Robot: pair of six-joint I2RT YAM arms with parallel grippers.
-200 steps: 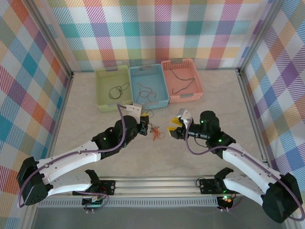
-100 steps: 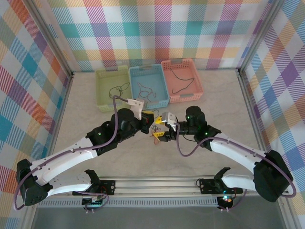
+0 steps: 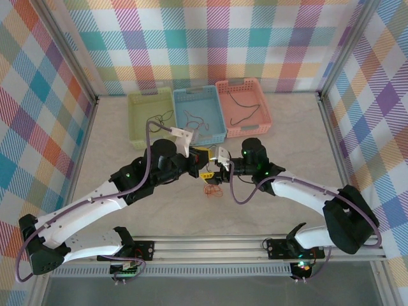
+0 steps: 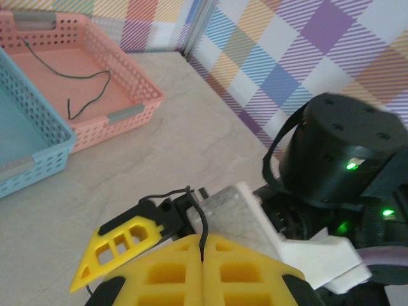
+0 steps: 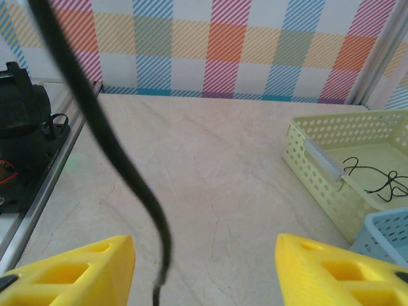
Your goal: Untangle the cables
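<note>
Green basket: leftmost of three at the far side of the table. One loose black wire lies inside. Reads as sorted.
Blue basket: middle. One thin reddish wire inside, colour hard to call.
Left gripper: yellow fingers pressed together, pinching a held black cable that stands up out of the pinch.
Held black cable, far end: runs across the right wrist view between the other arm's fingers; its end is out of frame.
Orange-red clump: on the bare table just below the two grippers; neither appears to touch it.
Right gripper: fingers wide apart, cable passing through the gap unclamped.
Pink basket: rightmost. One long black wire inside.
Progress: my estimate is past halfway. Three wires binned, one being drawn free, and the clump left to separate.
</note>
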